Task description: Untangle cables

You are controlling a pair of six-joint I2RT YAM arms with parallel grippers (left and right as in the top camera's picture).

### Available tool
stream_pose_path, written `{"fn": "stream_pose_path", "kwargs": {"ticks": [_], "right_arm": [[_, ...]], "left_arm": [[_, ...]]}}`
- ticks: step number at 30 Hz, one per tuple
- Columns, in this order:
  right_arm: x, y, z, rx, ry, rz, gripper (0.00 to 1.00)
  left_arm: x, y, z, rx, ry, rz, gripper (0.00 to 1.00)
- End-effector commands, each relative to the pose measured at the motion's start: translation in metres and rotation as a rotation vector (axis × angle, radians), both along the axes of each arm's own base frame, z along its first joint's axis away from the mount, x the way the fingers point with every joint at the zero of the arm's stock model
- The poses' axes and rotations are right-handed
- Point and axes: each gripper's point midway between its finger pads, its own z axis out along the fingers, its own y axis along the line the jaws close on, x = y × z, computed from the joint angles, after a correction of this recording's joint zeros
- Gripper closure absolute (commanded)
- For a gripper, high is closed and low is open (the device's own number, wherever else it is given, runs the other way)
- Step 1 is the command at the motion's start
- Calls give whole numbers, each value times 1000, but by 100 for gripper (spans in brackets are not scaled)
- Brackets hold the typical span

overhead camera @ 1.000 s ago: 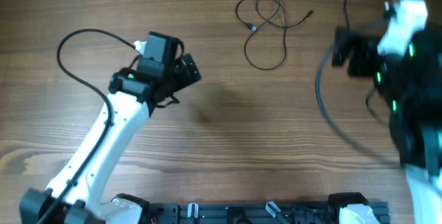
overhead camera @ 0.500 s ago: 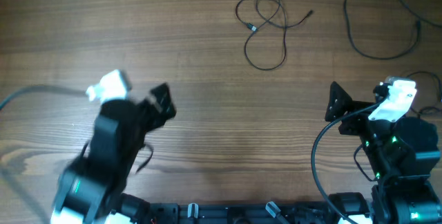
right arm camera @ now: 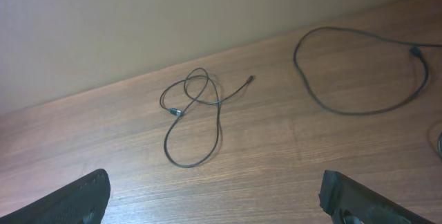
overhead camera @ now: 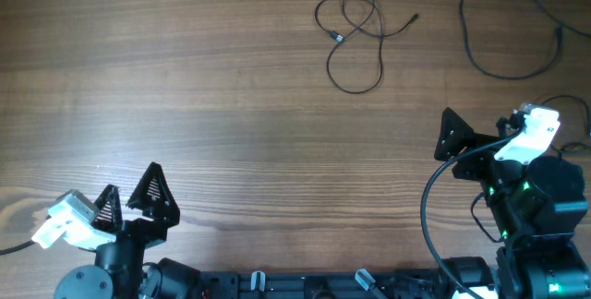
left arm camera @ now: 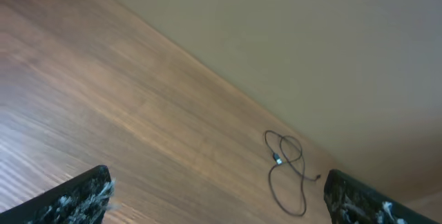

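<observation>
- The left gripper (overhead camera: 130, 188) sits at the near left edge of the wooden table (overhead camera: 231, 105), fingertips pointing toward the far side. In the left wrist view its two fingers (left arm camera: 72, 198) stand at opposite bottom corners. They are spread wide, with wood and the tangled cables visible between them, and they grasp nothing.
- The right gripper (overhead camera: 452, 136) hangs over the near right part of the table, aimed left and away. In the right wrist view its fingers (right arm camera: 72, 200) are likewise splayed to the bottom corners. It is released, empty, and well apart from every wire.
- The tangled cables (overhead camera: 355, 41) lie flat on the table toward its far side, a little right of centre and far from both grippers.
- The bundle's long axis runs near to far. Small overlapping loops sit at the far end, and one long narrow loop stretches back toward the robot.
- A small plug (overhead camera: 337, 37) with a pale tip lies on the left side of the bundle, and a thin free end sticks out to the right and away.
- How many wires make up this bundle cannot be told.
- A lone cable (overhead camera: 508, 31) lies in the far right corner, well apart from the bundle. It forms one wide open loop, broadest from left to right, and it runs off the right edge of the overhead view.
</observation>
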Motion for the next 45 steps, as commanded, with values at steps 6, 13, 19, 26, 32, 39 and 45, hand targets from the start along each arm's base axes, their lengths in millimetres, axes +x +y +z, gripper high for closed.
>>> {"fn": "stream_pose_path", "kwargs": {"ticks": [6, 13, 19, 26, 32, 39, 45], "right_arm": [[-3, -3, -1, 80, 3, -52, 0], [-3, -3, -1, 79, 3, -52, 0], [-3, -3, -1, 79, 3, -52, 0], [-3, -3, -1, 79, 2, -52, 0], [-3, -3, 0, 81, 2, -48, 0], [-3, -2, 0, 83, 2, -45, 0], [-3, -2, 0, 82, 2, -45, 0]], "left_arm": [[-8, 16, -24, 35, 91, 91, 0], [-28, 45, -51, 60, 219, 276, 0], [-42, 52, -68, 74, 306, 327, 0], [-52, 53, -61, 53, 221, 328, 0], [-64, 57, -53, 32, 148, 371, 0], [-66, 59, -54, 30, 151, 391, 0], [-41, 31, -14, -50, -33, 223, 0]]}}
